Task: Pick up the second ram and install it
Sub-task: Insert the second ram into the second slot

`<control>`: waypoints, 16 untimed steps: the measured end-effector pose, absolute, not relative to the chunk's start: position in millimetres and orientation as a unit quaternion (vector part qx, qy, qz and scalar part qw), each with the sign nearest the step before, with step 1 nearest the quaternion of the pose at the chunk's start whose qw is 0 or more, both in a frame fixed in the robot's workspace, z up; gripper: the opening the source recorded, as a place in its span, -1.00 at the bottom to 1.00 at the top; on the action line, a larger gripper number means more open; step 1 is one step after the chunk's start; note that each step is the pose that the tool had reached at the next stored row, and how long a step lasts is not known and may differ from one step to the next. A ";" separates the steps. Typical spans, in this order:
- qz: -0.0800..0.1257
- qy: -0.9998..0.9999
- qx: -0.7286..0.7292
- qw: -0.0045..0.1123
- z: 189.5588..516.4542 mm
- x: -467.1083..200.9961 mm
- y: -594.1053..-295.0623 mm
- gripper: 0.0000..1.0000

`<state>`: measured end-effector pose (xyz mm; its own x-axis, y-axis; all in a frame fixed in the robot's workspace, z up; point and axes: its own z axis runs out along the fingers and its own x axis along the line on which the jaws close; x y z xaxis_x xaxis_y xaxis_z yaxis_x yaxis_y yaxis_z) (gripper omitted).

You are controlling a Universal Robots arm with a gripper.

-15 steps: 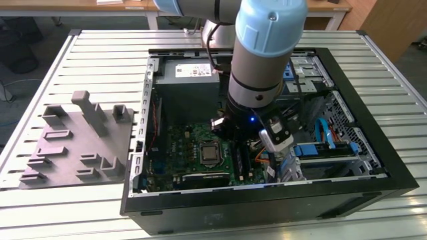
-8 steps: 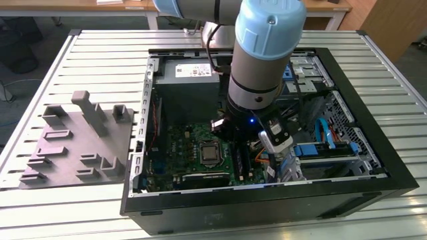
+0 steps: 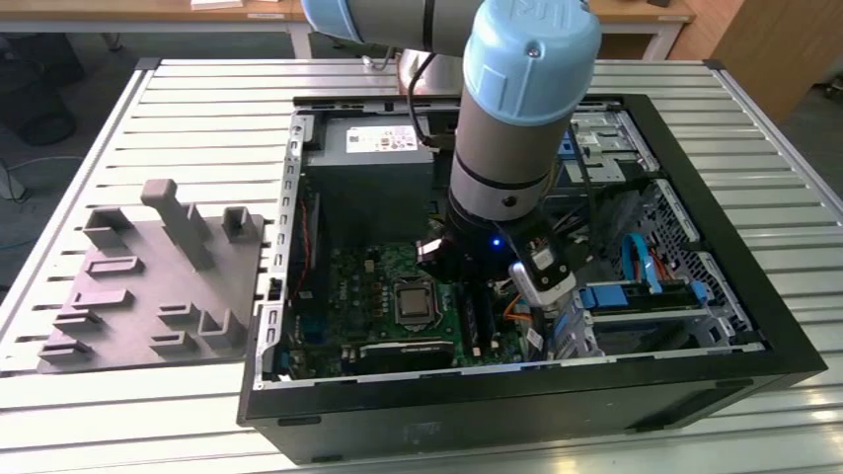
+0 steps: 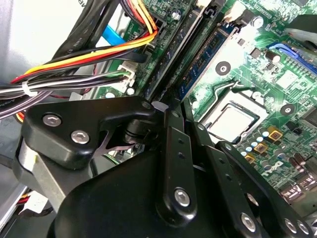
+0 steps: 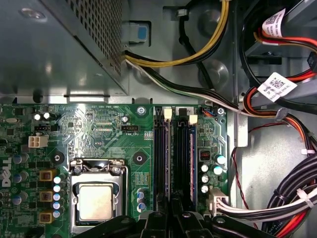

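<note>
Ribbed metal slats form the table point(image 3: 106, 415) under an open black computer case point(image 3: 527, 395), its steel walls boxing in a green motherboard point(image 5: 99, 129). Well off to the exterior view's left of the arm lies a grey moulded fixture tray point(image 3: 145, 286) with upright pegs. Inside the case the gripper point(image 5: 171, 210) reaches down over the long black memory slots, its matte black linkage bolted with bright screws. Between its tips, a thin dark stick, the second ram point(image 5: 191, 158), stands edge-up in a slot; whether the fingers grip it or stand apart I cannot tell. Beside the gripper sits the square silver CPU point(image 5: 95, 202); on the other side hang bundled glossy cables point(image 5: 287, 198).
</note>
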<state>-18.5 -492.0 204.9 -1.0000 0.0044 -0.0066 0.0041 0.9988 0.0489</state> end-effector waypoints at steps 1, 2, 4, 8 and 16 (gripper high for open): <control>0.024 1.000 0.002 0.003 204.8 -18.5 -492.0 -0.73; 0.025 1.000 0.002 0.003 204.7 -18.5 -491.9 -0.73; 0.025 1.000 0.002 0.003 204.7 -18.5 -492.0 -0.73; 0.025 1.000 0.002 0.004 203.9 -18.4 -491.7 -0.71; 0.025 1.000 0.002 0.003 216.4 -18.5 -491.9 -0.58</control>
<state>-18.5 -491.9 216.4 -1.0000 0.0044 -0.0068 0.0041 0.9988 0.0495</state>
